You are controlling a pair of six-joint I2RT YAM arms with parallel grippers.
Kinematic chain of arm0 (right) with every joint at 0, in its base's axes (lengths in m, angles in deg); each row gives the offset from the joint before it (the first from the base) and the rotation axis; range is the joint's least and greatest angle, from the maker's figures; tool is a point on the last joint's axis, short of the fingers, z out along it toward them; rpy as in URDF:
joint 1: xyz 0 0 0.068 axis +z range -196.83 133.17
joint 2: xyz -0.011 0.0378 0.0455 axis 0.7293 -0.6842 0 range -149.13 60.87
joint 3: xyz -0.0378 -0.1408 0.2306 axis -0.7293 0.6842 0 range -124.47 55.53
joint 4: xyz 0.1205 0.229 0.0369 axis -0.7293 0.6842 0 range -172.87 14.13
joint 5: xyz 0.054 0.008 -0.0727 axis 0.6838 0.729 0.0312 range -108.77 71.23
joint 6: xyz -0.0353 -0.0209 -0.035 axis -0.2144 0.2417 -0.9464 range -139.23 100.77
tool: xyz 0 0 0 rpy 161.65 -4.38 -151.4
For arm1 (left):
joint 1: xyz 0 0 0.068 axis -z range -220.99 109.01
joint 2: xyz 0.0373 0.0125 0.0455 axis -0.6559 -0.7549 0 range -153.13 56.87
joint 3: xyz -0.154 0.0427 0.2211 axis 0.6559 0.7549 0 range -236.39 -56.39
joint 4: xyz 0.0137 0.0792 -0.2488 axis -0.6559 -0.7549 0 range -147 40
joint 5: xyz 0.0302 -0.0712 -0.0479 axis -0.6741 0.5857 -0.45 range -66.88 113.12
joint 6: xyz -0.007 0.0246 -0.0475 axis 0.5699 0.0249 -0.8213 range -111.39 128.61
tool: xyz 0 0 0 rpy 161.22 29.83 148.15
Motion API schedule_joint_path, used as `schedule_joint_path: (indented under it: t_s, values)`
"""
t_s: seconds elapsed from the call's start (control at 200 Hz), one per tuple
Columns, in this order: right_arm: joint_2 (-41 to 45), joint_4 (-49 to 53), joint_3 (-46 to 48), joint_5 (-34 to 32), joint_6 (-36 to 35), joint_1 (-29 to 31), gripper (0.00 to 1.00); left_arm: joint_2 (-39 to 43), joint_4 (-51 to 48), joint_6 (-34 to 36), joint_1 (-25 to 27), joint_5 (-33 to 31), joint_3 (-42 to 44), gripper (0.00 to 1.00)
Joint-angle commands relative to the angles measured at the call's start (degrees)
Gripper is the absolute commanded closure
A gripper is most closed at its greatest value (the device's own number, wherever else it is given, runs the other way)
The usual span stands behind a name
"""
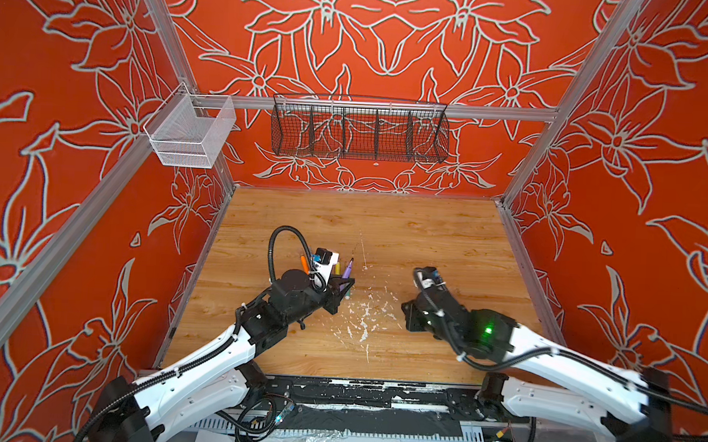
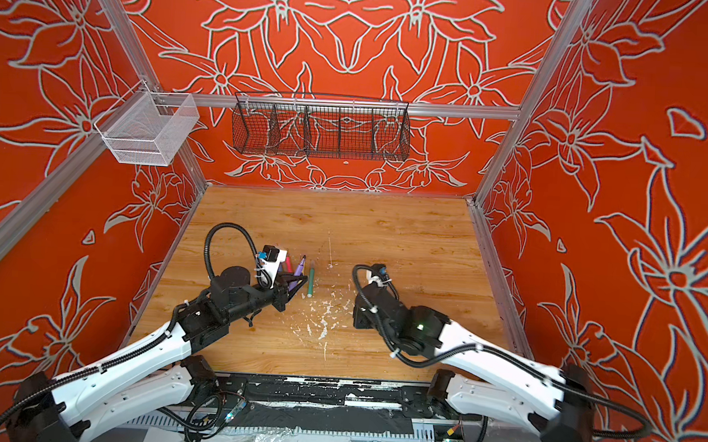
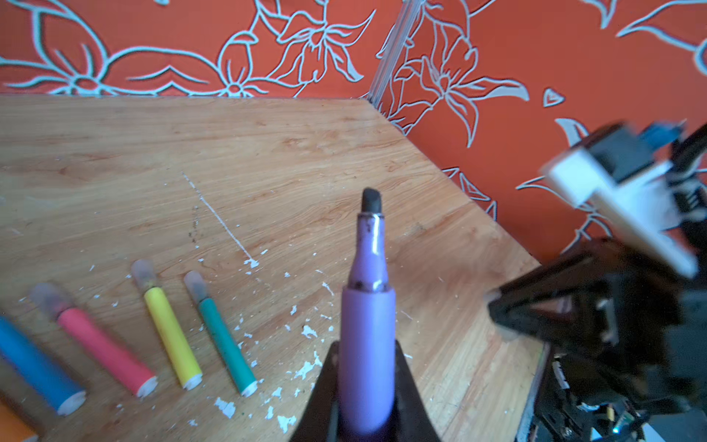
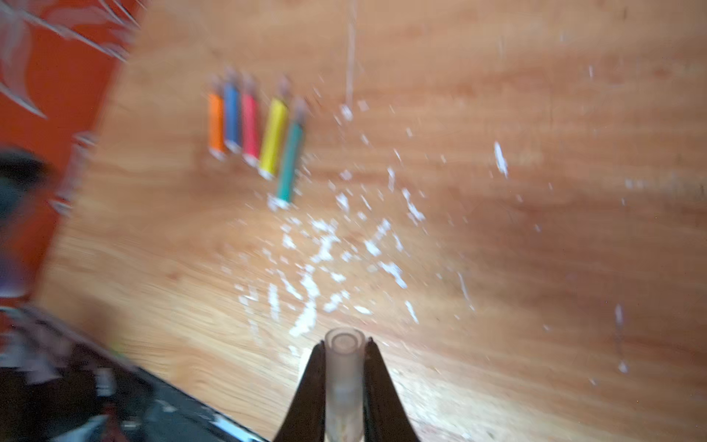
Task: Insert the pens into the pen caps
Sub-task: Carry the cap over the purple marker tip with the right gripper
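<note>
Jaws of the left gripper [image 3: 367, 348] clamp the purple pen [image 3: 366, 306], tip bare; the right gripper [image 4: 344, 346] pinches a clear cap [image 4: 344, 382]. Five capped pens [image 3: 170, 333] lie in a row on the table [image 3: 287, 153].

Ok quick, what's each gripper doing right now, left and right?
Left gripper: shut on the purple pen, whose tip is uncapped.
Right gripper: shut on a clear pen cap.
</note>
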Motion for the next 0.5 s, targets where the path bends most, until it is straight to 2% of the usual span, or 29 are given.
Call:
schedule_joint_path:
  t_s: [0.0,0.115,0.255,0.385,0.495]
  values:
    - [5.42,-9.31,-0.45,-4.51,-2.09,-0.19,1.0,2.23,5.24,0.96,0.55,4.84,1.07,1.0]
    - [6.69,-22.51,1.04,-3.68,-3.07,-0.19,1.0,3.09,6.38,1.36,1.25,6.21,1.66,1.0]
    - [3.0,-37.75,3.18,-2.55,-2.77,-0.18,1.0,3.1,7.09,1.4,1.79,7.46,1.84,1.0]
    - [-3.89,-46.19,1.5,0.18,-2.24,-0.2,1.0,2.84,7.42,1.64,2.14,7.88,1.85,1.0]
    - [-9.58,-49.34,-1.13,2.38,-1.16,-0.19,1.0,2.91,7.53,1.49,2.29,8.08,1.88,1.0]
